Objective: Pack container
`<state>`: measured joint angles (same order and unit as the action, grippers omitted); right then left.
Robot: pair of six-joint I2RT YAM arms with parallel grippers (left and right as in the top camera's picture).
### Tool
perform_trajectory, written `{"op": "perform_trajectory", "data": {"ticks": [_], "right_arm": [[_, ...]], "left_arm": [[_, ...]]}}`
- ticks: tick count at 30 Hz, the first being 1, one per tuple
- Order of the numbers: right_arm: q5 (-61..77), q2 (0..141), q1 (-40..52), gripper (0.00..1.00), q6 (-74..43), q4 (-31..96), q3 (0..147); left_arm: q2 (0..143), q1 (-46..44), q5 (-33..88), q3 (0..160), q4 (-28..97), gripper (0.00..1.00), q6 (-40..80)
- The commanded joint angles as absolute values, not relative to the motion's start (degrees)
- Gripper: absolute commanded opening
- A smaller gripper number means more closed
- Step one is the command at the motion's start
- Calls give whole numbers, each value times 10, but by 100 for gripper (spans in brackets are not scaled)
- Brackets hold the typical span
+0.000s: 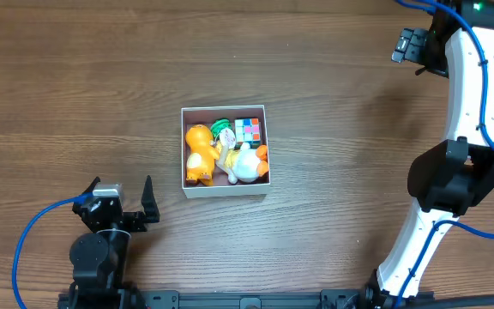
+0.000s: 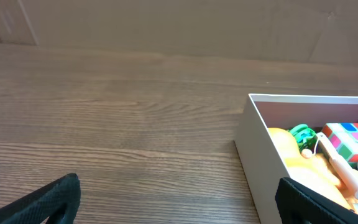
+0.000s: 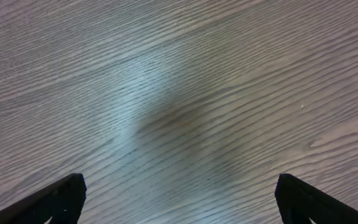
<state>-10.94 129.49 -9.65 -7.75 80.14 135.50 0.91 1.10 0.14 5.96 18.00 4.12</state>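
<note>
Right now my left claw (image 1: 119,190) is held well above the near left of the table (image 1: 75,86), jaws spread wide with nothing between them. My right claw (image 3: 179,205) hangs over bare wood at the far right, also gaping and empty. Going outward from the left claw, the box (image 1: 225,190) lies near it, up and to its right, about mid-table and well apart from the right claw. In the left wrist view its white corner stands just ahead of my right-hand finger. I count one box, two claws and, as far as I can tell, four toys inside: one orange figure (image 1: 197,148), one white figure (image 1: 245,166), one green piece (image 1: 222,126) and one colour cube (image 1: 248,130). A pale strip runs between them, and I cannot tell whether it is a fifth item. I see no loose toys on the table and no lid. The main risk, I judge, is the left claw: a careless swing right could catch the thin wall and shove or tip the box. The toys lie crowded together, so a knock might spill one out. The right arm looks too far off to do any harm.
</note>
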Motion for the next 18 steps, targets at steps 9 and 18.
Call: {"op": "perform_trajectory", "data": {"ticks": [9, 18], "right_arm": [[-116, 1192, -83, 100, -77, 694, 1353], [-84, 819, -83, 100, -43, 515, 1027]], "left_arm": [[3, 7, -6, 53, 176, 100, 32], [3, 7, -6, 53, 176, 100, 32]]}}
